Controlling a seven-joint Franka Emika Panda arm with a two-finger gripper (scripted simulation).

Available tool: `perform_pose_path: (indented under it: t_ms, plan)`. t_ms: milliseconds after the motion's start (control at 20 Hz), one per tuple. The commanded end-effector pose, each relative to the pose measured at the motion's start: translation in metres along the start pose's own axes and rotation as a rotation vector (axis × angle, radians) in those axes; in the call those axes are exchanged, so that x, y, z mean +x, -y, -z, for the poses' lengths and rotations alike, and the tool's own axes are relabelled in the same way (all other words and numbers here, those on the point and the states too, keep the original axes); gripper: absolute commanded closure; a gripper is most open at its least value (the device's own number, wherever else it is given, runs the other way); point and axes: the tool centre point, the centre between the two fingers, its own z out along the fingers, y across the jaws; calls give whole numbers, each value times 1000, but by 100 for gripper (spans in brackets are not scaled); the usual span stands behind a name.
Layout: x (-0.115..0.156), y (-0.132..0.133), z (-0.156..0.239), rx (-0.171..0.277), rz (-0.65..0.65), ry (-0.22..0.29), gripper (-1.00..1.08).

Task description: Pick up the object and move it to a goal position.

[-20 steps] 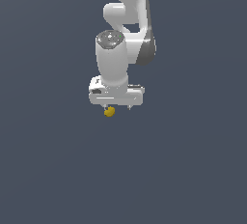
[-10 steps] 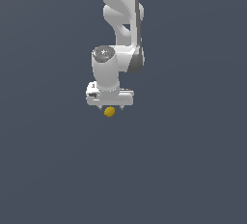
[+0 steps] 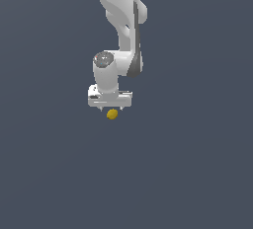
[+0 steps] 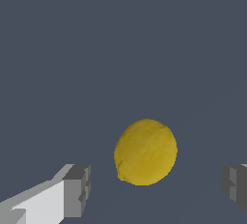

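The object [image 3: 112,114] is a small yellow-orange rounded blob on the grey floor, just below the white hand in the exterior view. In the wrist view the object [image 4: 145,151] looks lemon-like and lies between the two grey finger pads, one pad [image 4: 76,190] on one side and the other at the frame edge. My gripper [image 3: 109,108] is open and points straight down right above the object. The gripper [image 4: 155,189] does not touch the object; there is a clear gap on both sides.
The plain dark grey floor [image 3: 197,173] fills the scene. The white arm [image 3: 123,20] rises from the hand to the top edge of the exterior view. No goal marker shows.
The hand has shifted a little toward the exterior view's left and now stands over the object. The arm's upper links have swung with it. The object has not moved.
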Motion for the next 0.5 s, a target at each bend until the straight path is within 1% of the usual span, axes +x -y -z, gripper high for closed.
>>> perform_pose_path:
  t_ms: [0,200,450]
  plan:
    - [-2,-1,-2,-1,2,0,-92]
    - [-1,0,-4,0,1,0,-92]
    - [-2,-1,-20,0,1,0,-92]
